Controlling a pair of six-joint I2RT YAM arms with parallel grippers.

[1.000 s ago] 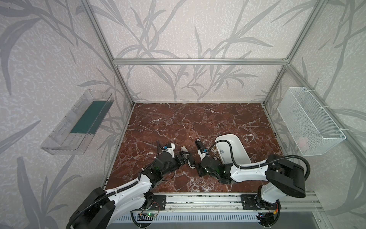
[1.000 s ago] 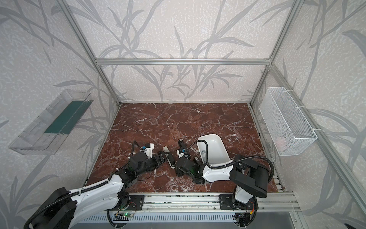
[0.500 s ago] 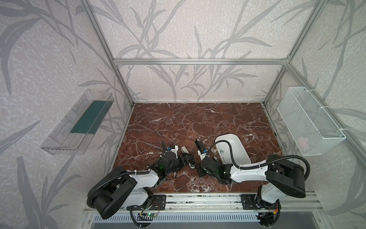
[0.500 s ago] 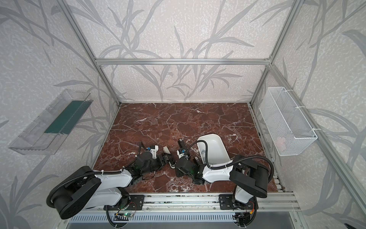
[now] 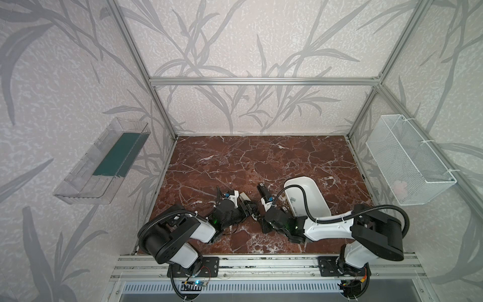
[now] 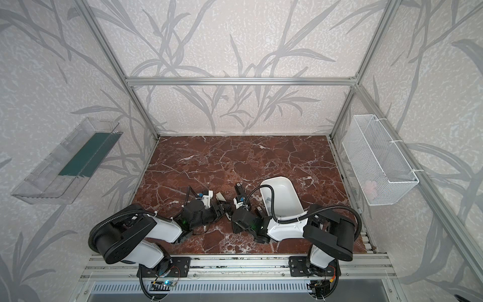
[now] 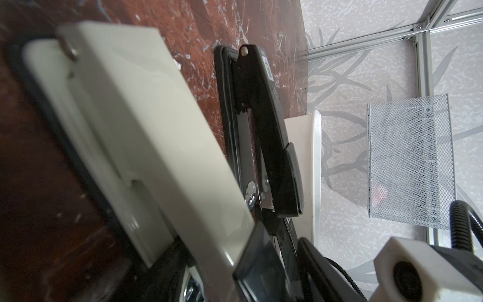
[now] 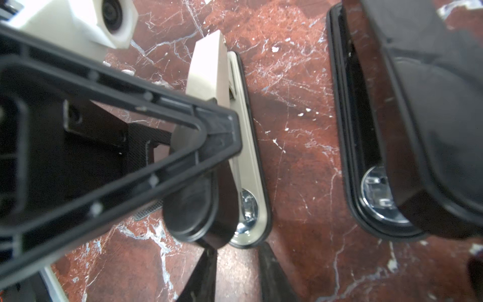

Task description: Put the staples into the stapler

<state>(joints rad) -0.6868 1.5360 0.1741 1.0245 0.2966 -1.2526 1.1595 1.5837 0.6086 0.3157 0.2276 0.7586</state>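
Note:
A white stapler (image 8: 243,146) lies on the marble beside a black stapler (image 8: 418,125); both sit front centre in both top views, white (image 5: 243,196) left of black (image 5: 264,193). My left gripper (image 5: 248,208) straddles the white stapler's upper arm (image 7: 143,117). One of its pads (image 7: 261,261) lies against that arm; the other finger is blurred. My right gripper (image 8: 237,277) sits just off the white stapler's front end, open a little over bare marble. Staples (image 5: 292,199) show as a small grey strip inside the white tub (image 5: 317,198).
The tub stands right of the staplers, and the right arm's cable arcs over it. A clear wall shelf (image 5: 104,162) hangs at the left. A wire basket (image 5: 407,162) hangs at the right. An aluminium rail (image 5: 261,264) runs along the front edge.
The left arm has folded back towards its base while its gripper stayed at the white stapler, its jaws narrowing. The right arm has not moved.

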